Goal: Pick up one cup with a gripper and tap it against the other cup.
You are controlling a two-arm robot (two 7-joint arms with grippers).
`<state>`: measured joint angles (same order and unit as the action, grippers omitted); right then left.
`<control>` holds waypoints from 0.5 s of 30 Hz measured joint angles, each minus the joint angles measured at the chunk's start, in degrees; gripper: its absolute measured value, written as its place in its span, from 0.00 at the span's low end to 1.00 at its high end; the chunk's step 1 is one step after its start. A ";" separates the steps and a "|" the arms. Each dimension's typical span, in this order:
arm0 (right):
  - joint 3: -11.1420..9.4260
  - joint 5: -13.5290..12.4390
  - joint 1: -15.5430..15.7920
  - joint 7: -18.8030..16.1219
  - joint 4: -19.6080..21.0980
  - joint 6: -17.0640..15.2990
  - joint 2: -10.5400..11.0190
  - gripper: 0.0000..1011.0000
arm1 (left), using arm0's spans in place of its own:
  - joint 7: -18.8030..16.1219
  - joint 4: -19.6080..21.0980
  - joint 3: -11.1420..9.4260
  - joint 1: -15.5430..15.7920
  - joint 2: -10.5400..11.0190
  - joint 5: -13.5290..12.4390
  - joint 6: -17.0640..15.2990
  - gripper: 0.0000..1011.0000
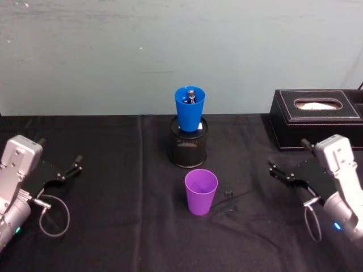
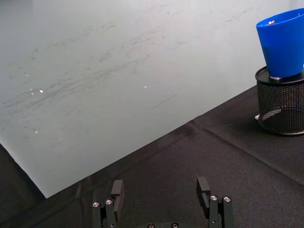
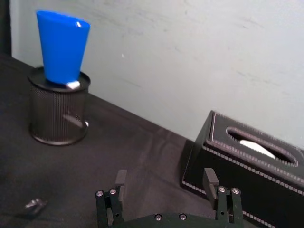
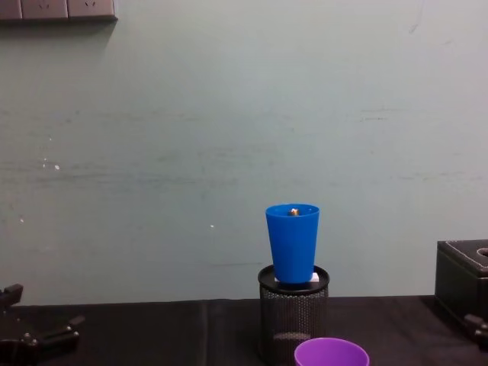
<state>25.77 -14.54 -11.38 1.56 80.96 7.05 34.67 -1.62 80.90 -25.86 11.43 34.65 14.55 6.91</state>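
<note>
Currently no cup is held, so the step in hand is judged to be the approach to the purple tumbler (image 1: 201, 191). It stands upright on the black tablecloth (image 1: 113, 226), near the front of the black mesh pen holder (image 1: 188, 148) and apart from it. The blue tumbler (image 1: 189, 107) is seated upright on the holder's flat top.

The left gripper (image 2: 160, 189) is held low at the left side of the table and the right gripper (image 3: 164, 186) at the right side, beside the black tissue box (image 1: 315, 116). The fingers of both are spread wide and nothing is held.

The purple tumbler should be gripped across its upper wall and lifted straight before being carried to the blue one. The tap should be kept light (the blue tumbler sits high and is judged easy to topple).

A small item inside the blue tumbler's rim and a small dark object (image 1: 228, 193) on the cloth just beside the purple tumbler cannot be identified. The chest view cuts the purple tumbler off below its rim.
</note>
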 joint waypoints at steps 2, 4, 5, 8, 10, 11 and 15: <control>-0.68 -0.09 0.64 -0.79 0.87 1.18 0.39 0.99 | 0.00 0.00 0.00 0.00 0.00 0.00 0.00 0.99; -1.19 -0.50 1.40 -1.42 1.48 2.04 0.60 0.99 | 0.00 0.00 0.00 0.00 0.00 0.00 0.00 0.99; -1.41 -0.70 1.88 -1.69 1.78 2.44 0.69 0.99 | 0.00 0.00 0.00 0.00 0.00 0.00 0.00 0.99; -2.18 -1.67 3.78 -2.85 3.08 3.89 0.92 0.99 | 0.00 0.00 0.00 0.00 0.00 0.00 0.00 0.99; -2.72 -2.86 5.53 -4.06 4.01 5.09 0.99 0.99 | 0.00 0.00 0.00 0.00 0.00 0.00 0.00 0.99; -2.81 -3.28 6.00 -4.47 4.24 5.39 1.00 0.99 | 0.00 0.00 0.00 0.00 0.00 0.00 0.00 0.99; -2.80 -6.36 9.18 -8.91 5.84 7.68 1.03 0.99 | 0.00 0.00 0.00 0.00 0.00 0.00 0.00 0.99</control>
<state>22.97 -20.90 -2.20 -7.35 86.80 14.73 35.70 -1.62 80.90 -25.86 11.43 34.65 14.55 6.91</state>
